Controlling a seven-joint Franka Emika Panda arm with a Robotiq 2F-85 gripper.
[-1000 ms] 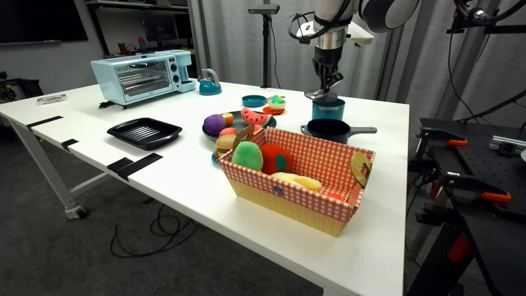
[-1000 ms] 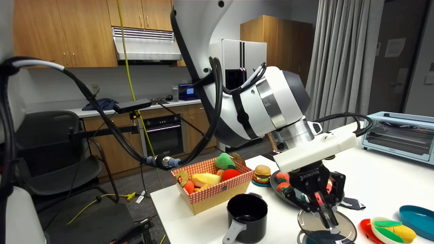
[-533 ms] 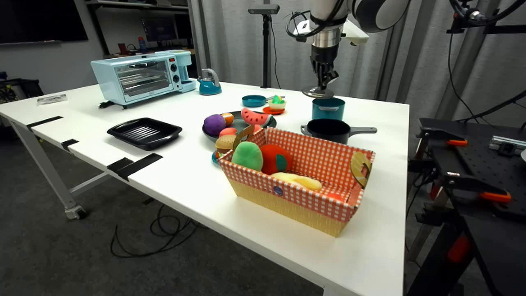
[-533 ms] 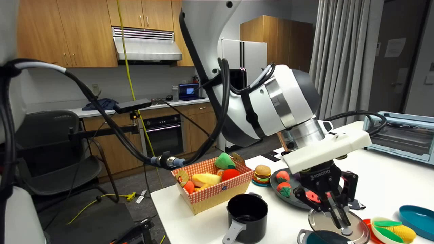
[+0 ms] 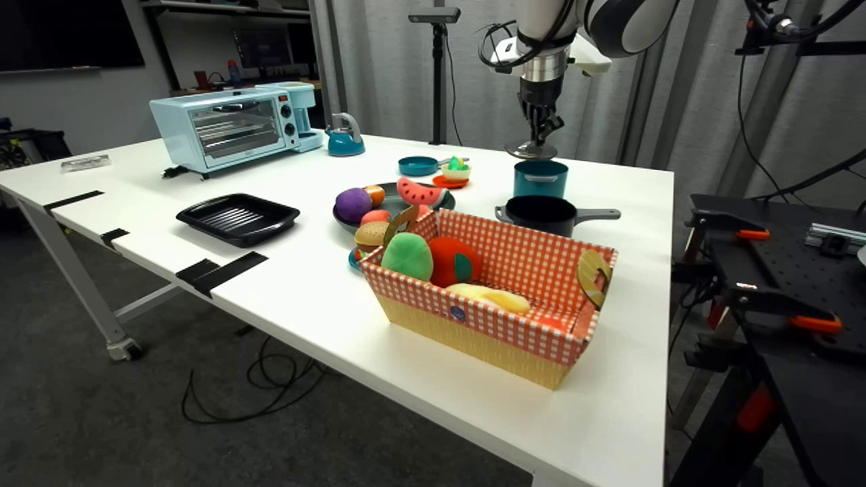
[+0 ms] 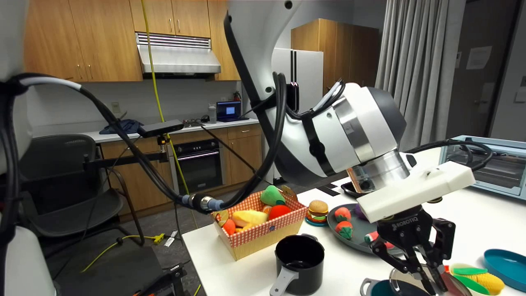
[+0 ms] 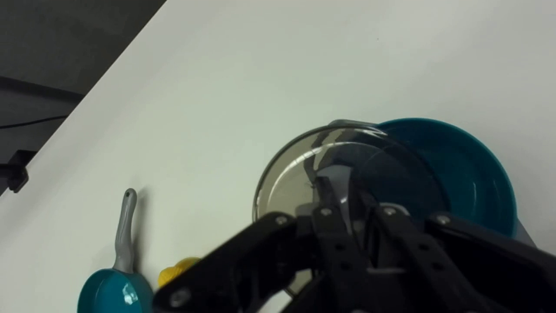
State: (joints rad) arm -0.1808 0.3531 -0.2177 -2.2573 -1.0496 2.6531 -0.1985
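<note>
Your gripper clamps the glass lid; wrist view catches the teal pot peeking at its three o'clock; in both exterior views alone, there's the basket!

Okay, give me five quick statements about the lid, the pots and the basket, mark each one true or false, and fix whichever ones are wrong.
1. The end effector grips the clear lid. True.
2. The black pot has a gray handle. True.
3. The clear lid is seated on the black pot. False: it is held above the teal pot, covering only part of its opening in the wrist view.
4. The checked basket stands on the table. True.
5. The checked basket is empty. False: soft toy food lies in it.
</note>
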